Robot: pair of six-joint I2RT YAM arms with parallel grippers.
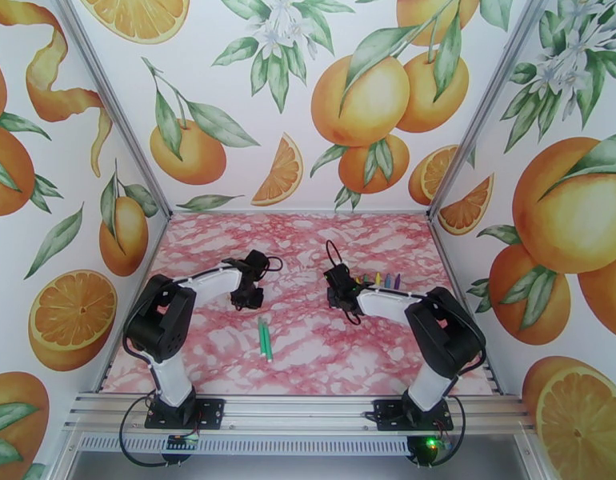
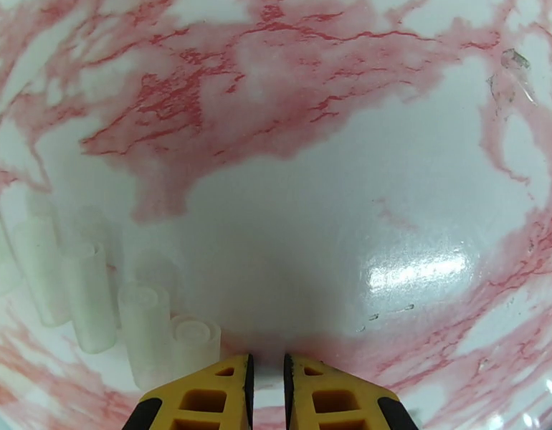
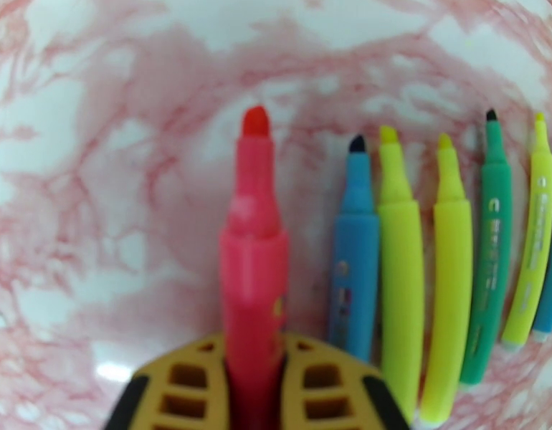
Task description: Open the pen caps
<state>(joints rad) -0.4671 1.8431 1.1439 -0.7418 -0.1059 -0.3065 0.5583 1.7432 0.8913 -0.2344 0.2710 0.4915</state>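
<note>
My right gripper (image 3: 254,347) is shut on a red pen (image 3: 254,231) that points away from it, its bare tip showing above the marbled table. Just right of it lies a row of uncapped pens (image 3: 419,266): blue, two yellow, green, then more at the edge. From above, this row (image 1: 382,279) lies beside the right gripper (image 1: 342,296). Two green pens (image 1: 265,339) lie together towards the near edge of the table, left of centre. My left gripper (image 2: 269,365) is shut with nothing in it, right of a row of clear pen caps (image 2: 89,295) lying on the table. From above, the left gripper (image 1: 248,299) hovers left of centre.
The pink-marbled table (image 1: 308,234) is walled on three sides by orange-print panels. An aluminium rail (image 1: 308,411) carrying both arm bases runs along the near edge. Open tabletop stretches behind and between the grippers.
</note>
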